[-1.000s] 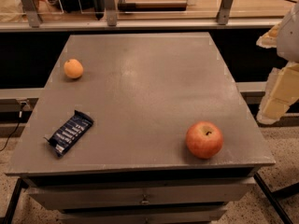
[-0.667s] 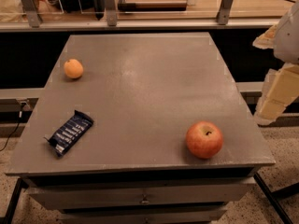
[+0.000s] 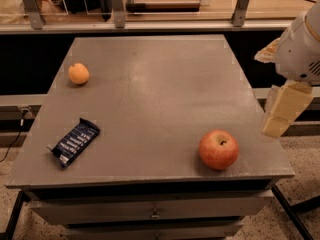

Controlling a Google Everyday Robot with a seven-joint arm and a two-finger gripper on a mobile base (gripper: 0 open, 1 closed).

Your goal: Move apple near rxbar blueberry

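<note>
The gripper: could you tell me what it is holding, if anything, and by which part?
Nothing is held. The gripper hangs beyond the table at its right edge, apart from the apple lying on it.

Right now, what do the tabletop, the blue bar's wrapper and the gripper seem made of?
The table: probably painted metal or laminate, matte grey, faintly scuffed. The rxbar blueberry: thin plastic film, going by its crimped ends. The gripper, off the table's right edge, right of the apple: seemingly cream hard plastic, blocky, dull.

Grey table (image 3: pixel 160 94) with drawers (image 3: pixel 150 211); speckled floor (image 3: pixel 302 189) below; glass barrier (image 3: pixel 215 4) on metal posts (image 3: pixel 118 6) behind.
</note>
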